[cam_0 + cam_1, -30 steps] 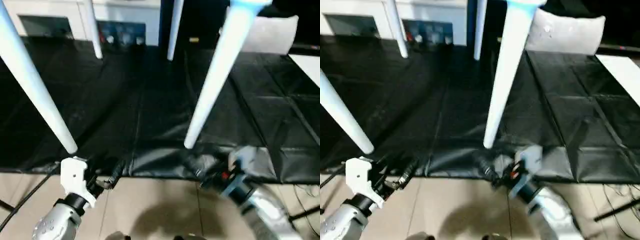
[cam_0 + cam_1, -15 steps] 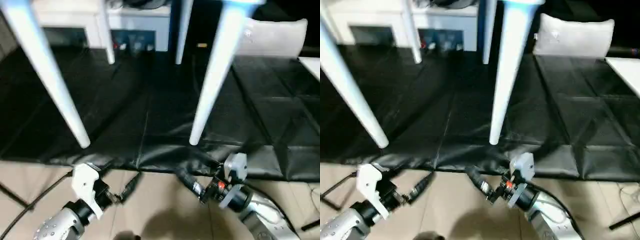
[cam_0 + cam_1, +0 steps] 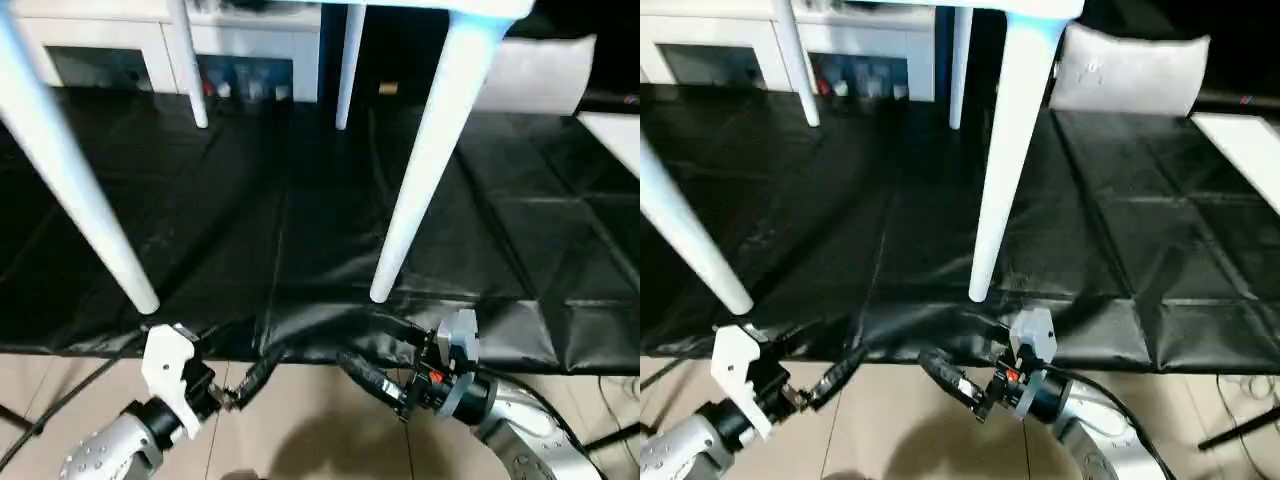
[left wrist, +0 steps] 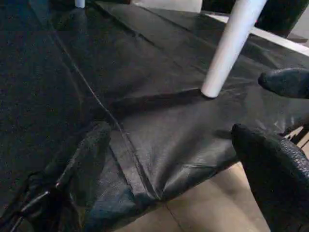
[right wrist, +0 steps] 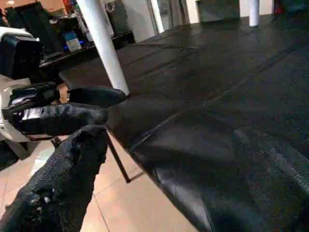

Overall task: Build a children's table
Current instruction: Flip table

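I see the white plastic children's table (image 3: 430,150) standing upright on its four long tapered round legs on the large black-covered work surface (image 3: 300,200). The two nearer legs end close to the cover's front edge, one on my left (image 3: 75,180) and one toward the right (image 3: 1000,150); the two farther legs (image 3: 186,65) stand well back, near the white cabinet with glass doors (image 3: 240,45). My left gripper (image 3: 245,378) sits low over the tan tiled floor (image 3: 300,430), just in front of the cover's edge, its black fingers spread apart and holding nothing. My right gripper (image 3: 945,375) sits beside it, below the nearer right leg, jaws likewise wide and empty. A pale cushion-like shape (image 3: 1130,70) lies at the far right.
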### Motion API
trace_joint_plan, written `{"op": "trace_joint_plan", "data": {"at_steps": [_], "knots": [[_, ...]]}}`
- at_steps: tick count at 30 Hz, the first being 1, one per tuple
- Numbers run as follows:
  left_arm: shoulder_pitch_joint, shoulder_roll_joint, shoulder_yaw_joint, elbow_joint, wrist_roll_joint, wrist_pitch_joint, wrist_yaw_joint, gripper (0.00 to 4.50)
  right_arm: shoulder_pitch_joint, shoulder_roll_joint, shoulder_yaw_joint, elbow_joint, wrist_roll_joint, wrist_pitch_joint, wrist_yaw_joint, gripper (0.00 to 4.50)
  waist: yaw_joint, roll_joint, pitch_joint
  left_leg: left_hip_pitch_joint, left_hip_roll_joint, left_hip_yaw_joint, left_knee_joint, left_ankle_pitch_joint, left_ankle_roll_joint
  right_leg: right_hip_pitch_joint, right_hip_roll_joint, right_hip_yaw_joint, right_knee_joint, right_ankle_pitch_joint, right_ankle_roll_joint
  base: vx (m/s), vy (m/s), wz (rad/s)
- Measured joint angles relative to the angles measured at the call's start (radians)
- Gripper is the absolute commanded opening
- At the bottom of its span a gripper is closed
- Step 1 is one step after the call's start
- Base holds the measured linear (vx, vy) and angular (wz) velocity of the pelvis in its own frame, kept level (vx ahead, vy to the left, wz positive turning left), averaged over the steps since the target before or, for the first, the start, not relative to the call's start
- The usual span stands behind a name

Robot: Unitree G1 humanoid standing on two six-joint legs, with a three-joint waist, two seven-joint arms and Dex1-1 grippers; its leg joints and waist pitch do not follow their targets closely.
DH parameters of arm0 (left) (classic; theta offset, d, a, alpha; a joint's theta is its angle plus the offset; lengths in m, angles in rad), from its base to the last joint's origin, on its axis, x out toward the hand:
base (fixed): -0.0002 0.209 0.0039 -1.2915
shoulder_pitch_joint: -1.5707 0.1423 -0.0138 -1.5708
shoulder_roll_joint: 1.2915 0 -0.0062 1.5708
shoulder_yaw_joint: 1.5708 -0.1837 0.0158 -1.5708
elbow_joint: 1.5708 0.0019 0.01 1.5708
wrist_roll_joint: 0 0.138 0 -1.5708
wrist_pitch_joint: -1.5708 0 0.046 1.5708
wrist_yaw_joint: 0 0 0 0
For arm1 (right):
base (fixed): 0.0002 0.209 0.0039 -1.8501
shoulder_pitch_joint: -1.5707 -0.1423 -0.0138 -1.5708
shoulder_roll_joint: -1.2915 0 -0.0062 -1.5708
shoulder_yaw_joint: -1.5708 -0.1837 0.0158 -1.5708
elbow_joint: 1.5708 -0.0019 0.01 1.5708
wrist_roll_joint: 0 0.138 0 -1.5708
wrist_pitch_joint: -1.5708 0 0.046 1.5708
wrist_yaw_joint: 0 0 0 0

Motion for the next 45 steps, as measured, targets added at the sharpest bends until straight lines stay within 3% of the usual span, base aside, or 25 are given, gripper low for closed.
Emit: {"op": "trace_joint_plan", "data": {"at_steps": [2, 6, 9, 12, 21, 22, 23, 24, 27, 28, 29, 30, 31, 33, 34, 35, 36, 37, 38, 39, 40, 42, 44, 45], "knots": [[-0.001, 0.0, 0.0, 0.004, 0.001, 0.0, 0.0, 4.46, 0.003, -0.001, 0.0, 0.01, 0.0, -0.009, 0.0, 4.5, 0.0, 0.002, 0.002, 0.002, 0.004, 0.001, -0.002, -0.001, 0.006, 0.003, 0.001, -0.002, -0.006, -0.001, -0.011, 0.0, 0.0, 0.0], [0.003, 0.0, 0.0, 0.016, 0.004, -0.007, -0.001, 4.46, 0.013, -0.001, 0.0, 0.014, -0.001, -0.013, -0.001, 4.5, -0.005, 0.008, 0.03, 0.057, 0.007, 0.006, -0.013, -0.015, -0.016, 0.047, -0.001, -0.004, -0.025, -0.011, 0.004, -0.074, 0.013, -0.03], [0.005, -0.001, -0.001, 0.021, 0.009, -0.009, -0.001, 4.46, 0.014, -0.001, 0.0, 0.014, -0.002, -0.015, -0.004, 4.5, -0.007, 0.008, 0.035, 0.07, 0.007, 0.003, -0.03, -0.016, -0.017, 0.064, -0.003, -0.014, -0.052, -0.011, 0.005, -0.069, 0.029, -0.09], [0.004, -0.001, -0.001, 0.032, 0.011, -0.013, -0.002, 4.46, 0.014, -0.001, -0.001, 0.014, -0.002, -0.015, -0.006, 4.5, -0.008, 0.009, 0.034, 0.07, 0.006, 0.003, -0.038, -0.016, -0.017, 0.069, -0.004, -0.018, -0.069, -0.011, 0.004, -0.017, 0.01, -0.02], [0.015, -0.001, -0.003, 0.042, 0.01, -0.02, -0.015, 4.46, 0.014, -0.004, -0.003, 0.027, 0.0, -0.017, 0.003, 4.5, 0.0, 0.004, 0.028, 0.069, 0.003, 0.021, -0.037, -0.013, -0.016, 0.065, -0.006, 0.003, -0.069, 0.004, -0.007, 0.0, 0.0, 0.0], [0.015, 0.0, -0.003, 0.043, 0.01, -0.02, -0.015, 4.46, 0.014, -0.005, -0.003, 0.027, 0.0, -0.017, 0.003, 4.5, 0.0, 0.002, 0.023, 0.065, 0.003, 0.023, -0.037, -0.002, -0.007, 0.062, -0.006, 0.004, -0.068, 0.022, -0.012, 0.0, 0.0, 0.0], [0.014, 0.002, -0.003, 0.044, 0.011, -0.02, -0.015, 4.46, 0.011, -0.006, -0.003, 0.028, 0.0, -0.018, 0.003, 4.5, 0.0, 0.002, 0.017, 0.052, 0.004, 0.025, -0.031, 0.02, 0.008, 0.052, -0.006, 0.004, -0.064, 0.054, -0.009, 0.0, 0.0, 0.0], [0.014, 0.007, -0.003, 0.045, 0.013, -0.019, -0.014, 4.46, 0.011, -0.006, -0.002, 0.032, 0.0, -0.018, 0.003, 4.5, -0.001, -0.003, 0.006, 0.035, 0.005, 0.027, -0.029, 0.026, 0.016, 0.033, -0.006, 0.004, -0.058, 0.056, -0.01, 0.0, 0.0, 0.0], [0.015, 0.01, -0.006, 0.046, 0.019, -0.018, -0.014, 4.46, 0.009, -0.01, -0.002, 0.032, 0.0, -0.018, 0.003, 4.5, -0.003, 0.001, -0.003, 0.001, 0.008, 0.027, -0.024, 0.035, 0.026, 0.0, -0.004, 0.002, -0.052, 0.064, -0.011, -0.018, -0.005, 0.0], [0.018, 0.01, -0.009, 0.044, 0.02, -0.018, -0.014, 4.46, 0.01, -0.01, -0.002, 0.035, 0.0, -0.018, 0.003, 4.5, -0.005, 0.003, -0.002, -0.003, 0.009, 0.028, -0.024, 0.035, 0.027, -0.003, -0.005, 0.0, -0.053, 0.066, -0.013, -0.053, -0.016, 0.01], [0.026, 0.01, -0.011, 0.041, 0.02, -0.018, -0.014, 4.46, 0.011, -0.01, -0.001, 0.035, 0.0, -0.018, 0.004, 4.5, -0.005, 0.004, -0.001, 0.002, 0.01, 0.029, -0.024, 0.031, 0.02, 0.0, -0.006, -0.002, -0.054, 0.065, -0.01, -0.062, -0.007, -0.02], [0.037, 0.009, -0.011, 0.038, 0.02, -0.018, -0.013, 4.46, 0.012, -0.011, 0.0, 0.035, 0.0, -0.018, 0.004, 4.5, -0.008, 0.006, 0.012, 0.021, 0.012, 0.028, -0.023, 0.02, 0.004, 0.007, -0.009, -0.005, -0.056, 0.046, 0.011, -0.071, 0.006, -0.13], [0.046, 0.009, -0.011, 0.036, 0.02, -0.018, -0.013, 4.46, 0.013, -0.011, 0.0, 0.035, 0.0, -0.018, 0.005, 4.5, -0.011, 0.008, 0.016, 0.032, 0.014, 0.024, -0.023, 0.016, -0.003, 0.018, -0.009, -0.012, -0.062, 0.039, 0.012, -0.071, 0.006, -0.13], [0.057, 0.012, -0.011, 0.036, 0.02, -0.018, -0.013, 4.46, 0.013, -0.007, 0.001, 0.036, 0.0, -0.018, 0.005, 4.5, -0.022, 0.029, 0.033, 0.041, 0.023, 0.006, -0.034, 0.013, -0.006, 0.057, -0.009, -0.052, -0.08, 0.012, 0.008, -0.081, 0.015, -0.05], [0.047, 0.018, -0.012, 0.033, 0.02, -0.018, -0.013, 4.46, 0.023, -0.003, 0.0, 0.033, 0.0, -0.023, 0.006, 4.5, -0.01, 0.018, 0.039, 0.038, 0.023, 0.016, -0.043, 0.013, -0.006, 0.06, -0.012, -0.047, -0.003, -0.045, -0.015, -0.095, 0.012, 0.03], [0.041, 0.021, -0.012, 0.032, 0.02, -0.018, -0.013, 4.46, 0.028, -0.004, -0.001, 0.033, 0.0, -0.026, 0.006, 4.5, 0.0, 0.011, 0.037, 0.037, 0.024, 0.026, -0.043, 0.014, -0.006, 0.061, -0.013, -0.038, 0.019, -0.055, -0.018, -0.083, -0.06, 0.19], [0.028, 0.006, -0.001, 0.028, 0.019, -0.021, -0.01, 4.46, 0.023, -0.011, 0.003, 0.046, -0.002, -0.027, 0.007, 4.5, 0.041, -0.036, 0.031, 0.034, 0.014, 0.056, -0.026, 0.009, -0.013, 0.055, -0.028, 0.006, 0.048, -0.078, 0.016, 0.013, -0.121, 0.03], [0.049, 0.002, -0.005, 0.027, 0.02, -0.021, -0.007, 4.46, 0.008, -0.013, 0.002, 0.055, -0.004, -0.027, 0.006, 4.5, 0.052, -0.027, 0.033, 0.03, 0.01, 0.03, -0.001, -0.008, -0.021, 0.058, -0.028, 0.001, 0.046, -0.079, 0.016, 0.013, -0.121, 0.03], [0.076, 0.004, -0.017, 0.031, 0.022, -0.018, -0.007, 4.46, 0.003, -0.015, -0.001, 0.054, -0.006, -0.029, 0.005, 4.5, 0.059, -0.014, 0.035, 0.032, 0.0, -0.017, 0.025, -0.008, -0.019, 0.062, -0.024, -0.005, 0.045, -0.079, 0.015, 0.023, -0.041, -0.23], [0.077, 0.008, -0.021, 0.04, 0.026, -0.014, -0.006, 4.46, 0.004, -0.012, -0.004, 0.057, -0.007, -0.031, 0.004, 4.5, 0.054, 0.013, 0.038, 0.046, -0.001, -0.042, 0.022, -0.004, -0.031, 0.068, -0.023, -0.022, 0.045, -0.078, 0.015, 0.0, 0.0, 0.0], [0.064, 0.013, -0.019, 0.041, 0.029, -0.013, -0.004, 4.46, 0.01, -0.01, 0.002, 0.062, -0.009, -0.03, 0.004, 4.5, 0.05, 0.02, 0.042, 0.047, -0.001, -0.042, 0.017, -0.005, -0.03, 0.073, -0.021, -0.024, 0.039, -0.078, 0.015, 0.0, 0.0, 0.0], [0.05, 0.019, -0.011, 0.04, 0.031, -0.014, -0.003, 4.46, 0.013, -0.01, 0.009, 0.066, -0.01, -0.029, 0.005, 4.5, 0.04, 0.025, 0.038, 0.048, -0.002, -0.039, -0.005, -0.005, -0.03, 0.076, -0.017, -0.02, 0.014, -0.074, 0.009, 0.0, 0.0, 0.0], [0.051, 0.024, -0.014, 0.056, 0.04, -0.013, -0.005, 4.46, 0.011, -0.013, 0.008, 0.066, -0.011, -0.029, 0.006, 4.5, 0.03, 0.016, 0.033, 0.047, -0.002, -0.031, -0.028, -0.005, -0.03, 0.08, -0.016, -0.018, -0.016, -0.052, 0.0, 0.0, 0.0, 0.0], [0.051, 0.025, -0.015, 0.066, 0.042, -0.012, -0.005, 4.46, 0.009, -0.013, 0.008, 0.066, -0.011, -0.029, 0.007, 4.5, 0.026, 0.011, 0.029, 0.045, -0.002, -0.025, -0.03, -0.003, -0.028, 0.08, -0.017, -0.015, -0.024, -0.026, 0.003, 0.0, 0.0, 0.0]]}}
